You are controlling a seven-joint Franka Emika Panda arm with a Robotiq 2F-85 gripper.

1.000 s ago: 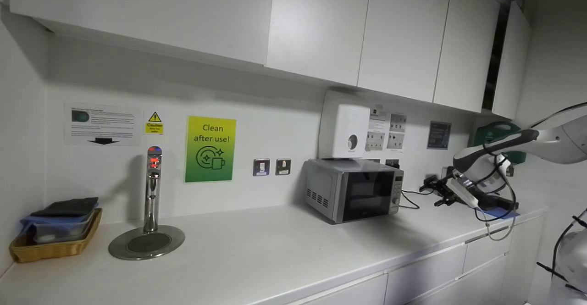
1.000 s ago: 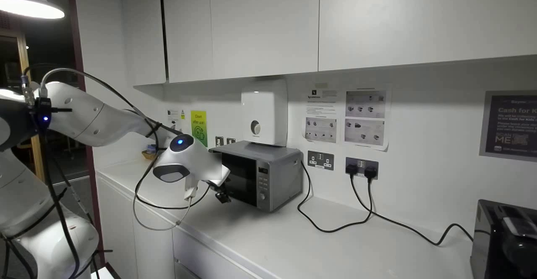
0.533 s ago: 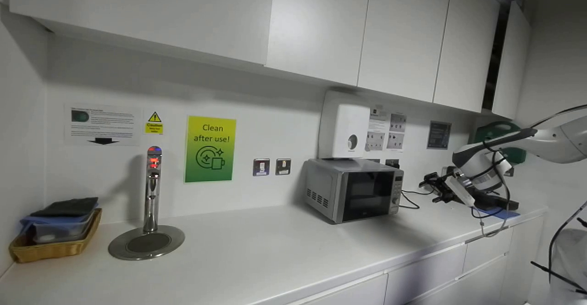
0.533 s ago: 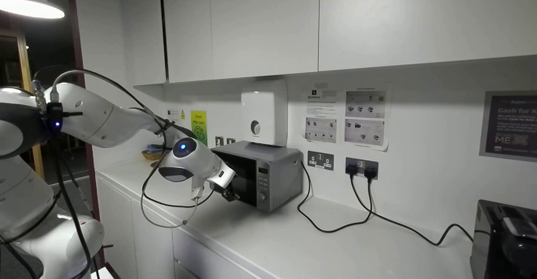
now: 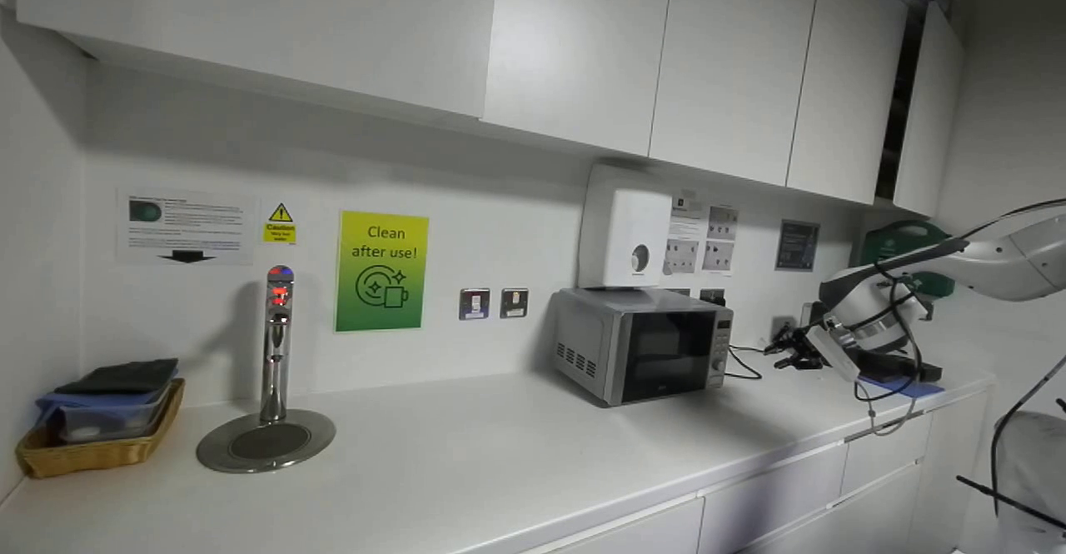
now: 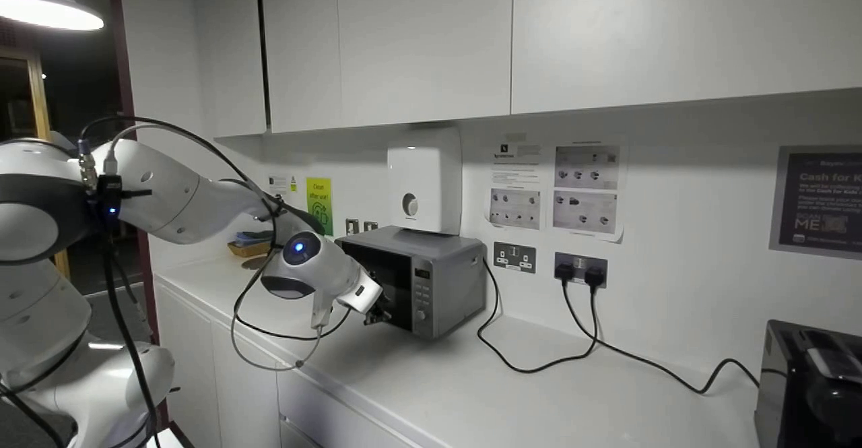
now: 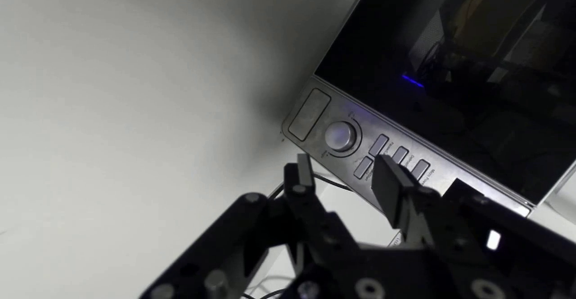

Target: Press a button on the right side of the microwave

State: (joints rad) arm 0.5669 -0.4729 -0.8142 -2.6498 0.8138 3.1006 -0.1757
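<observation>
Low in the wrist view, the black 2-fingered claw (image 7: 344, 175) gaped below-left of the boxy silver-grey microwave's (image 7: 432, 99) oblong buttons (image 7: 379, 145).

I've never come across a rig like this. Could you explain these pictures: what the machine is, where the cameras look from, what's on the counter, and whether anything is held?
The machine is a robot arm ending in a black gripper. Two views come from cameras outside the robot, looking at the counter from different places. The third comes from the robot's wrist, looking past the gripper.

On the counter stand a silver-grey microwave, a tap-like metal dispenser and a wicker basket with things in it; a dark appliance shows at the edge of an exterior view. The wrist view also shows the microwave's knob and buttons, one of which is to be pressed.

Nothing is held: the gripper's jaws stand apart, with nothing gripped between them.
</observation>
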